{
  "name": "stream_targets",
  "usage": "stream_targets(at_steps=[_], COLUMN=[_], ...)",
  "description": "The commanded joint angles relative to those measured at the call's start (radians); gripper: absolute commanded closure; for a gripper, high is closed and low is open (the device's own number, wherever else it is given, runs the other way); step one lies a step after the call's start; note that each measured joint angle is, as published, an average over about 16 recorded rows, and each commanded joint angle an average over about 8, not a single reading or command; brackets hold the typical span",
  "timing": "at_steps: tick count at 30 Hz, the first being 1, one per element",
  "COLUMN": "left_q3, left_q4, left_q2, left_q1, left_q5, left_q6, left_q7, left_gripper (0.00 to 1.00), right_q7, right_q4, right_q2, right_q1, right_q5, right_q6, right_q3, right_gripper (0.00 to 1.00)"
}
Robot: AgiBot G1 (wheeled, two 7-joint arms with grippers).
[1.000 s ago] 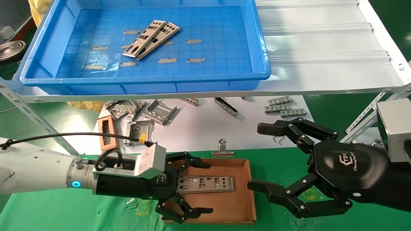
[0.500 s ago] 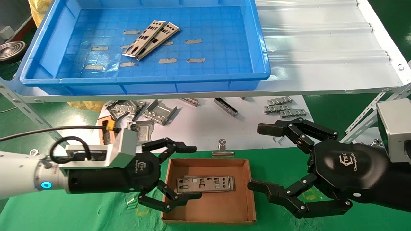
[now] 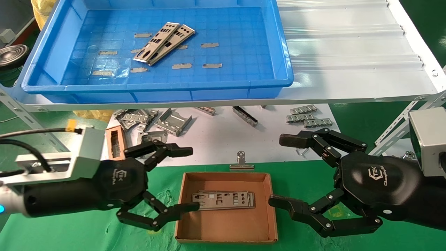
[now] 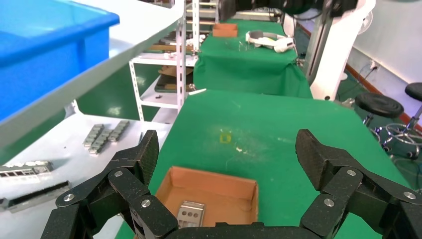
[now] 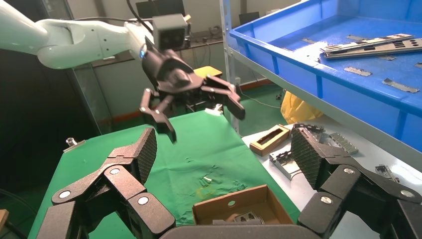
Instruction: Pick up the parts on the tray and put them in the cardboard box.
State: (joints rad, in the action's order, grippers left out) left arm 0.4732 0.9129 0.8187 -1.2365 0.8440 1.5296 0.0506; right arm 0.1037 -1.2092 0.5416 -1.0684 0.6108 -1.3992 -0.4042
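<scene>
Plates lie in the cardboard box; left gripper spread wide beside it (nothing held), right gripper wide too; two parts in the tray.

— What lies on the white sheet?

— Bent grey brackets heaped near its left edge, a brown frame-like block just beside them, a dark strip near the middle, and three small slotted clips stacked toward the right edge.

— And at the front edge?

— A metal binder clip, where the white sheet meets the green mat.
</scene>
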Motion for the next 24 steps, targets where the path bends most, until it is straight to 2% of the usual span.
stream_targets(at_steps=[1,16,24], left_q3=[-0.019,-0.161,-0.206], left_q4=[0.036,0.309,0.394], left_q2=[-0.02,-0.172,-0.22], left_q1=[0.016,0.135,0.172], left_q5=[-0.011,-0.094,-0.122], left_q6=[-0.003,-0.028,-0.035], left_q7=[-0.023,-0.198,-0.246], left_gripper=[0.0,0.0,0.0], right_q7=[0.0,0.0,0.0], right_q4=[0.0,0.0,0.0], right_q2=[0.0,0.0,0.0], right_q1=[0.0,0.0,0.0], right_q5=[0.0,0.0,0.0], right_q6=[0.0,0.0,0.0], right_q3=[0.0,0.0,0.0], right_gripper=[0.0,0.0,0.0])
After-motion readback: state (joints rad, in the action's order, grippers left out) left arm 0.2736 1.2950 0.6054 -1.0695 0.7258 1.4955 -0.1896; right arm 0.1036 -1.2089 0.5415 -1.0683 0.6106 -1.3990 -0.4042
